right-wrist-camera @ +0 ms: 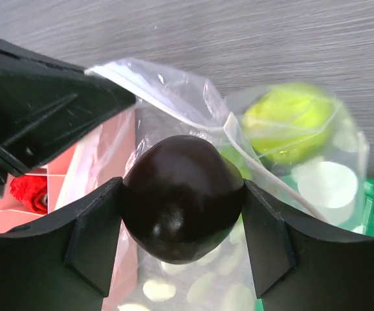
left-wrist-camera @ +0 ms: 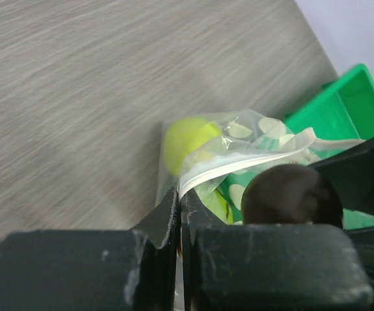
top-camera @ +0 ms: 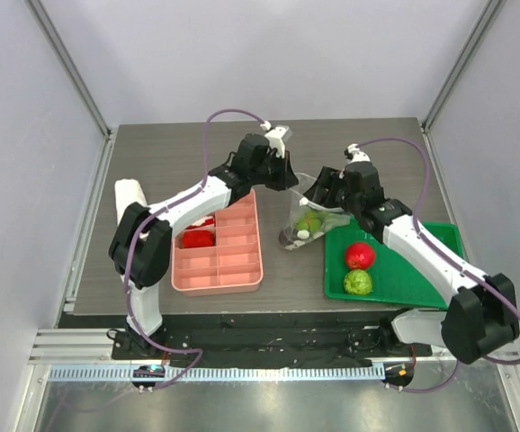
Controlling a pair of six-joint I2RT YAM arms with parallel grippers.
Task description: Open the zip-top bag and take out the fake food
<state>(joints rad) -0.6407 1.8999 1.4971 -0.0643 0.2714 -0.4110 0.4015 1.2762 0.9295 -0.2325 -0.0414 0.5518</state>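
The zip-top bag [top-camera: 296, 232], clear with white dots, hangs between my two grippers in the middle of the table. My left gripper [top-camera: 289, 184] [left-wrist-camera: 179, 194] is shut on the bag's white zip edge [left-wrist-camera: 239, 159]. The yellow-green pear [left-wrist-camera: 187, 137] [right-wrist-camera: 284, 120] lies inside the bag. My right gripper [top-camera: 323, 205] [right-wrist-camera: 182, 194] is shut on a dark, glossy round fruit [right-wrist-camera: 182, 214] at the bag's open mouth; the fruit also shows in the left wrist view [left-wrist-camera: 290, 194]. The red apple [top-camera: 360, 255] and the bumpy green fruit [top-camera: 358, 283] lie in the green tray [top-camera: 422, 236].
A pink divided tray [top-camera: 233, 270] with red pieces [top-camera: 197, 238] lies left of the bag, under the left arm. A white object [top-camera: 130, 192] stands at the table's left edge. The green tray's corner [left-wrist-camera: 349, 103] is just to the right of the bag.
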